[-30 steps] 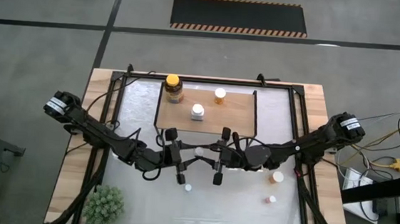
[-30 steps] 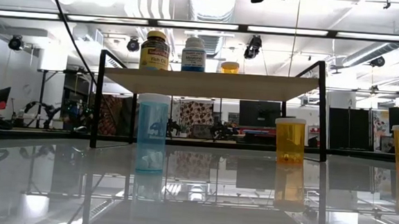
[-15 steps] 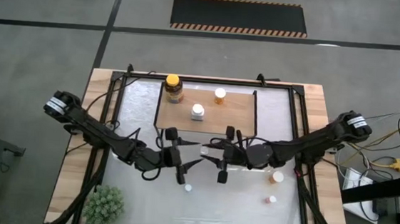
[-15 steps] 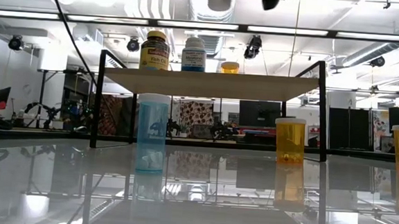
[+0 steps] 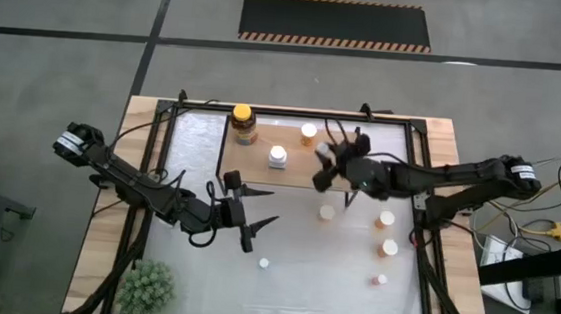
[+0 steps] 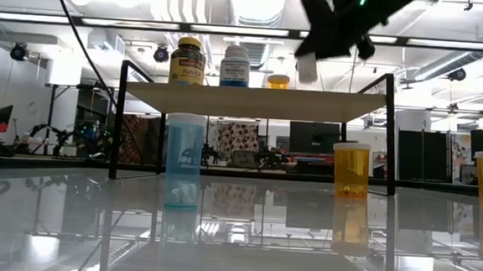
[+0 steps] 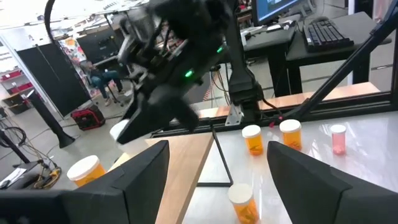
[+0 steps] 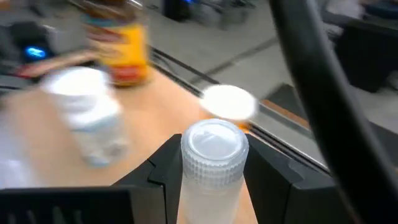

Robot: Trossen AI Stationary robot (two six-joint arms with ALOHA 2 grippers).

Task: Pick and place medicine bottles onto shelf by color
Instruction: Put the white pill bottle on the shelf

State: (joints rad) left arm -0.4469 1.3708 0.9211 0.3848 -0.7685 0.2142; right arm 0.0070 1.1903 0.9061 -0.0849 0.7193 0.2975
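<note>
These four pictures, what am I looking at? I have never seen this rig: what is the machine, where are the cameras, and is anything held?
Two dark robot arms work at a table. One camera looks straight down, one sits level with the tabletop, and one rides on each wrist. The right end effector is over the shelf, a light-wood board on black legs, shut on a white bottle. The left end effector is open, above the table and holding nothing. The shelf carries an amber jar, a white bottle with a blue label and an orange bottle. Several more small bottles and a green plant stand on the table.
</note>
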